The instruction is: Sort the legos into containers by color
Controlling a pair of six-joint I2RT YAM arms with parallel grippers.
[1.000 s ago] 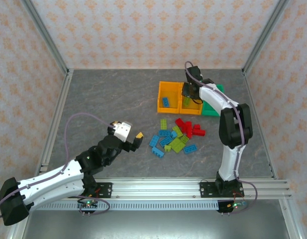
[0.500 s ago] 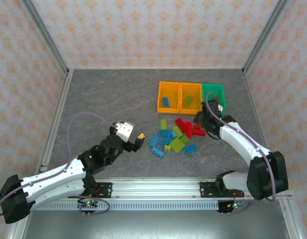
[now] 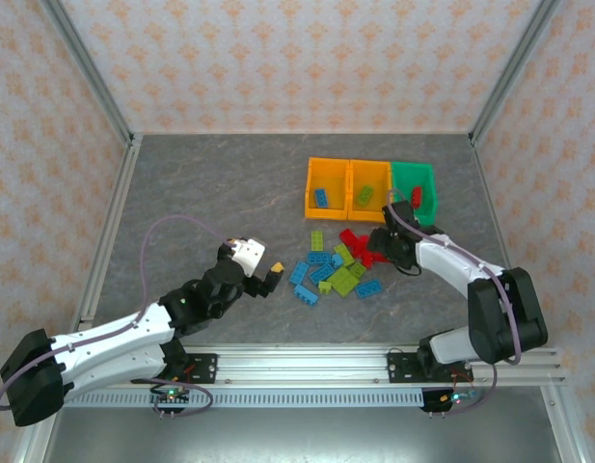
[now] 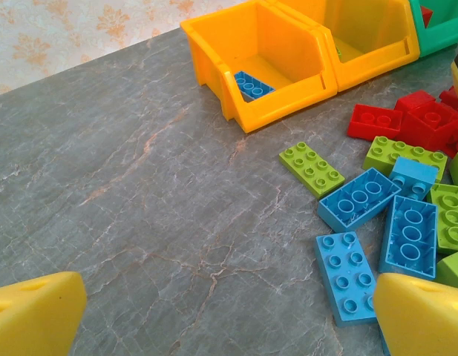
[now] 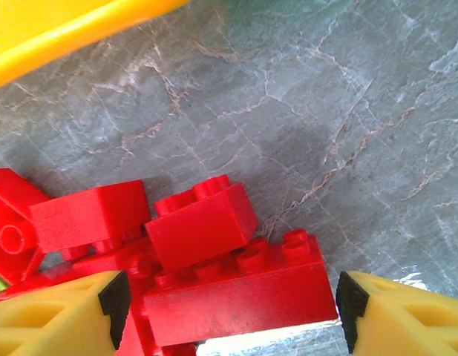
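Lying loose on the bench (image 3: 210,193), the legos (image 3: 336,270) form one mixed cluster of blue, lime and red, near the front of the containers (image 3: 351,164). The left orange bin (image 3: 328,162) holds a blue brick (image 4: 249,84). The middle orange bin (image 3: 370,162) holds a lime brick (image 3: 365,196), and the green bin (image 3: 414,166) holds a red brick (image 3: 419,196). I judge the colour scheme settled, with most of the sorting still to do.

Change, right side: a second ago my right hand (image 3: 380,247) stood high over the bins, about where the middle orange bin meets the green one. Half a second ago it had swung back toward the pile. Now it sits low at the red corner of the cluster. On the right wrist camera its fingers (image 5: 58,311) stand apart, straddling a long red brick (image 5: 240,300) with a smaller red brick (image 5: 203,226) resting on top. Nothing is clamped. I read this as one delivery finished and the next red pick begun; closing here may catch both bricks.

Change, left side: my left hand (image 3: 270,275) has crept slightly toward the pile's near-left edge. Its fingers are apart and empty, with a blue plate (image 4: 347,278) just ahead of one fingertip, so I expect a blue pick from this arm.
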